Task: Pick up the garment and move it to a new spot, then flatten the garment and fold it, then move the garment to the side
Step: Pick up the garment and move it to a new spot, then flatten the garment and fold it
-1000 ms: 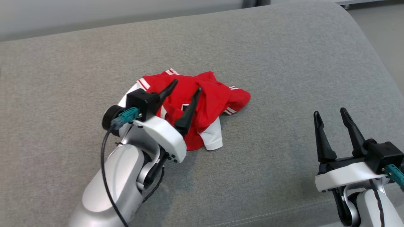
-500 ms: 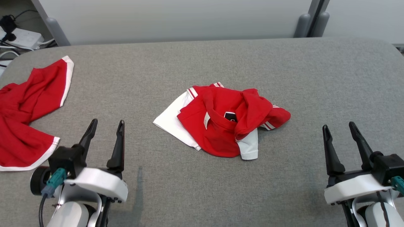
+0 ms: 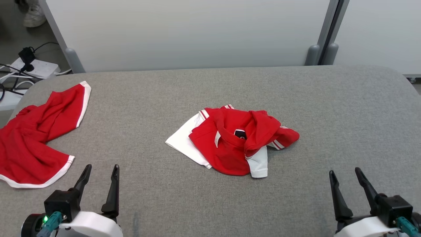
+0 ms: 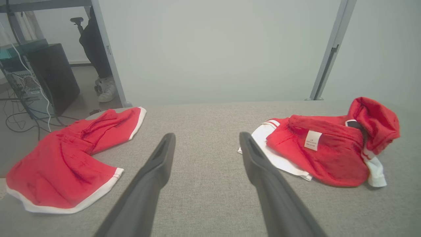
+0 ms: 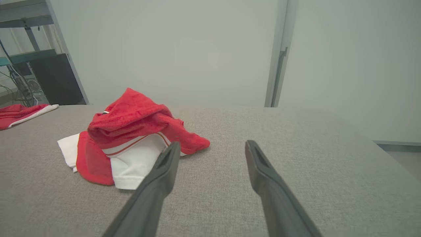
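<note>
Now: garment bunched mid-surface, both grippers empty

Red-and-white garment (image 3: 230, 144) lies crumpled near the middle of the grey surface (image 3: 329, 105). White fabric pokes out at its left and near edges, and a small white label (image 3: 217, 139) shows on the red.

I read the left gripper (image 3: 102, 167) at the lower left of the head view. Its fingers are spread apart with nothing between them, well short of the garment. Right gripper (image 3: 344, 171) sits at the lower right, fingers likewise parted and empty.

A second red piece (image 3: 36, 138) with white trim sprawls at the surface's left end, well apart from the garment. Power strip (image 3: 41, 68) with cables sits beyond that corner, off the surface.
</note>
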Controlling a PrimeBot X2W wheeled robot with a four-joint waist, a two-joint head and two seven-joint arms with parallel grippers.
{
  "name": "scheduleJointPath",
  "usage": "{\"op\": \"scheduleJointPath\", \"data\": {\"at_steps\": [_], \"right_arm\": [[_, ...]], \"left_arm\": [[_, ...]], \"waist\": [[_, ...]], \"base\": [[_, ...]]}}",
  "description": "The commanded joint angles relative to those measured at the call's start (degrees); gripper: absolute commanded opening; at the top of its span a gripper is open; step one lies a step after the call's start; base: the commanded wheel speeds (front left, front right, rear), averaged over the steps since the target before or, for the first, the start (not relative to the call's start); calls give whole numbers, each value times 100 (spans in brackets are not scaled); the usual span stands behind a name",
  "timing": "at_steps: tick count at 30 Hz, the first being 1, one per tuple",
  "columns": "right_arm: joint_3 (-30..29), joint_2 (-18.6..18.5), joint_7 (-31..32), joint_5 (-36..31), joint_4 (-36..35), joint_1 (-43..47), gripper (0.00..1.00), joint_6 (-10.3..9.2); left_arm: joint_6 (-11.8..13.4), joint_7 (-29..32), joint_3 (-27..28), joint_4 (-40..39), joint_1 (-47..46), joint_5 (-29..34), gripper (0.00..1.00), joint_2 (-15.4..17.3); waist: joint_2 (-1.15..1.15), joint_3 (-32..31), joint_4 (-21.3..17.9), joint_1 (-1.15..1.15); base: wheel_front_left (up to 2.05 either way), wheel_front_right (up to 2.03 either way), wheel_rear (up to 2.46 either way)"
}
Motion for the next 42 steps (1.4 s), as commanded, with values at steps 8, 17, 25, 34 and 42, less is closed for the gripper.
{"op": "scheduleJointPath", "data": {"at_steps": [8, 17, 25, 34, 42], "right_arm": [[144, 37, -46, -96, -264, 171, 100, 41], [163, 72, -12, -116, -339, 151, 100, 41], [149, 81, 3, -129, -435, 73, 100, 41], [236, 104, -10, -243, -753, -367, 100, 41], [287, 157, -43, -245, -863, -628, 100, 41]], "left_arm": [[191, 18, 333, -395, 64, -53, 100, 190], [257, 91, 324, -458, 93, -81, 100, 203], [-7, 519, 48, -324, -286, -261, 100, 145], [-716, 1210, -420, 831, -1931, -614, 100, -255], [-1084, 1355, -464, 2237, -3015, -761, 100, -429]], "waist": [[0, -99, -64, 0], [0, -78, -76, 0], [0, 135, -65, 0], [0, 967, -380, 0], [0, 1521, -747, 0]], "base": [[0, 0, 0], [0, 0, 0], [0, 0, 0], [0, 0, 0], [0, 0, 0]]}}
